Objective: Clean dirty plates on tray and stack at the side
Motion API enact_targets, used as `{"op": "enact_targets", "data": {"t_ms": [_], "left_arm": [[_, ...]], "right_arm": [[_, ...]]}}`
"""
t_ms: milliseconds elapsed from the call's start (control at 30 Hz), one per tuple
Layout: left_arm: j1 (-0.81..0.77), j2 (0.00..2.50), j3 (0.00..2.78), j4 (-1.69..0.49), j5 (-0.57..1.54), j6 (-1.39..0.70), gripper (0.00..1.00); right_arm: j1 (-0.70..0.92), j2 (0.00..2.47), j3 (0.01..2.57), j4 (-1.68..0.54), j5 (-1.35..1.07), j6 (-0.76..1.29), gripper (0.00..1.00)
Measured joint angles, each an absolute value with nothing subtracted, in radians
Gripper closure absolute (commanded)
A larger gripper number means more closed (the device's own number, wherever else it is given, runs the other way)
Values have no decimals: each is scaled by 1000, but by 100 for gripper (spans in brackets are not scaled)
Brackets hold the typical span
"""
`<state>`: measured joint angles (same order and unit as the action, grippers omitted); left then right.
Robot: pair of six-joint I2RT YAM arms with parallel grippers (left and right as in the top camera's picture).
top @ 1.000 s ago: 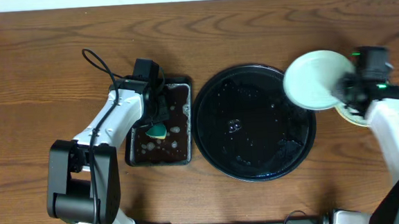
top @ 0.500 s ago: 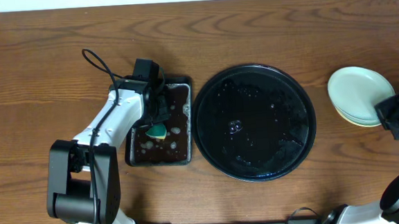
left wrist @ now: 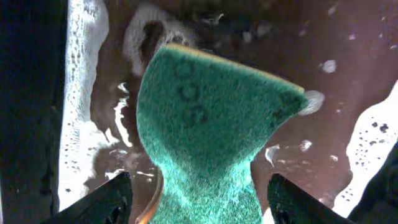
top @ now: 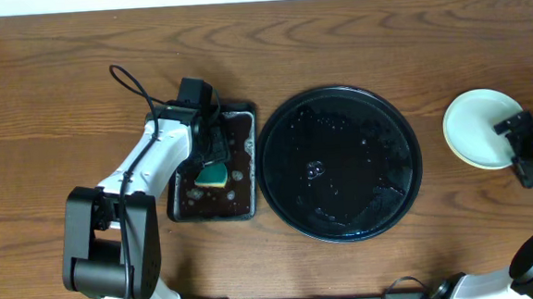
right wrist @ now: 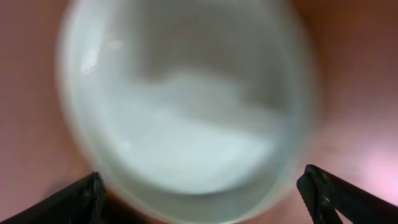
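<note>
Black and glossy, the tray (top: 344, 205) sits mid-table carrying only a wet film, with no plate on it. The plates (top: 476, 125) are stacked well to its right on the table (top: 59, 88), pale blue-white on top with a yellow rim showing beneath. I cannot count the stack from overhead. The right fingers (right wrist: 74, 199) are spread wide and gripping nothing, just beside the stack's near edge. The left fingers (left wrist: 112, 202) are also parted, either side of the green sponge (left wrist: 205, 118) but clear of it, in the small soapy tray (top: 185, 208). I judge the work essentially complete. The main risk is that pulling the right arm back low could clip the rim and slide or tip the stack. The right wrist view is blurred, so I cannot confirm the top plate is free of smears.
</note>
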<state>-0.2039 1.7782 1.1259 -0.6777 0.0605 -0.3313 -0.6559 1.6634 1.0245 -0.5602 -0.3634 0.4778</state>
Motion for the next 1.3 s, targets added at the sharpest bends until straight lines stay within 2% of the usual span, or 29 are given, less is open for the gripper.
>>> {"op": "enact_targets", "data": {"t_ms": [167,333,500,667,900,1133,1300], "left_arm": [[-204,1760,1128,-670,60,-306,25],[-204,1654,1165,-677,60,-287,20],[-204,1544,1201,-826,45,-284,19],[-204,1538,1198,-984,29,-295,19],[-204,1460,1116,-967,22,-310,19],[-204,1114,873,-772,19,-313,19],[-203,839,726,-710,16,-314,18]], "right_arm": [[-531,1663,1024,-540,-489,296,1],[-339,1663,1024,-538,-501,139,1],[-155,1650,1024,-593,-378,68,1],[-29,1576,1024,-697,-218,55,1],[29,1380,1012,-783,-139,56,1],[31,1039,795,-684,-121,56,1],[31,772,665,-694,-115,56,1]]}}
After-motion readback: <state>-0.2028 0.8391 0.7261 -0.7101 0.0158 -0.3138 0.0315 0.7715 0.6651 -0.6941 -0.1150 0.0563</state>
